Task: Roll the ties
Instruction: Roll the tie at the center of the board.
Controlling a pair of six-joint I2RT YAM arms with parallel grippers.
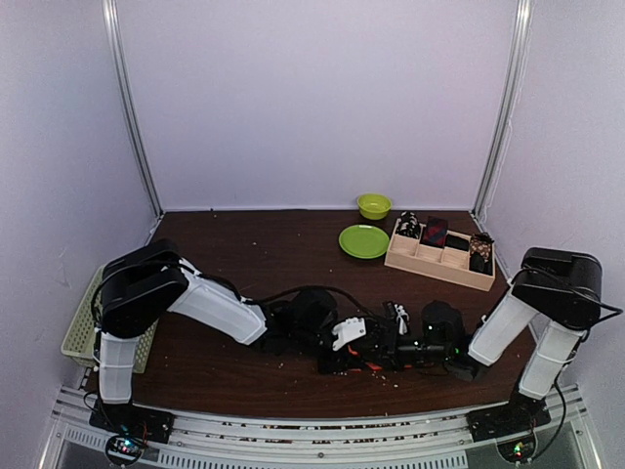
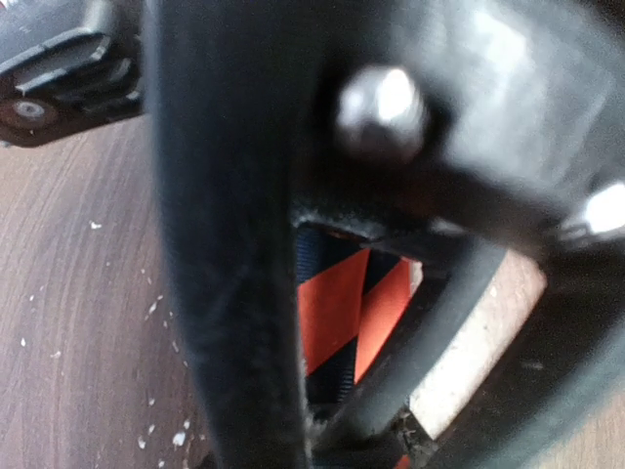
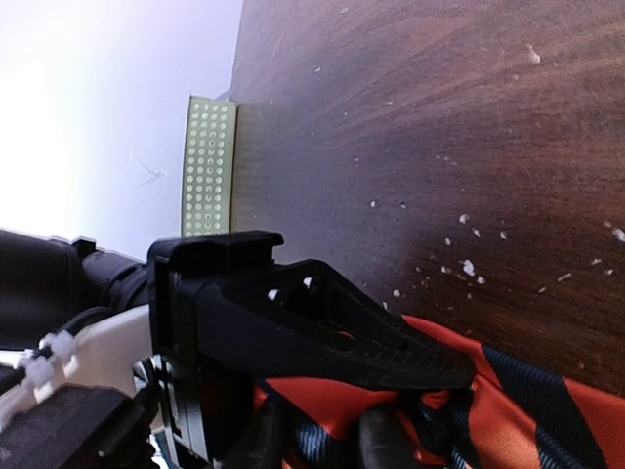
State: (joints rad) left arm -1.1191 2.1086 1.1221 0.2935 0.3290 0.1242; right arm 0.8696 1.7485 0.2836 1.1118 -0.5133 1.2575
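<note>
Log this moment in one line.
tie: front centre, partly hidden by grippers | left gripper: at tie, grip unclear | right gripper: at tie, grip unclear

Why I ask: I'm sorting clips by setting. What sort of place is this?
Likely a robot test booth: plain walls enclose a wooden table, two arms bolted at its near edge, rolled ties in a tray.

Robotics laboratory test cell. Indicators: plain pale walls (image 1: 312, 98) enclose the workspace on three sides. Aluminium uprights (image 1: 132, 107) stand at upper left and upper right. A left arm (image 1: 210, 303) and a right arm (image 1: 508, 327) with exposed cabling (image 1: 293, 291) are bolted to a metal rail (image 1: 322, 430) along the bottom edge of the dark wood-grain tabletop (image 1: 254, 254).
</note>
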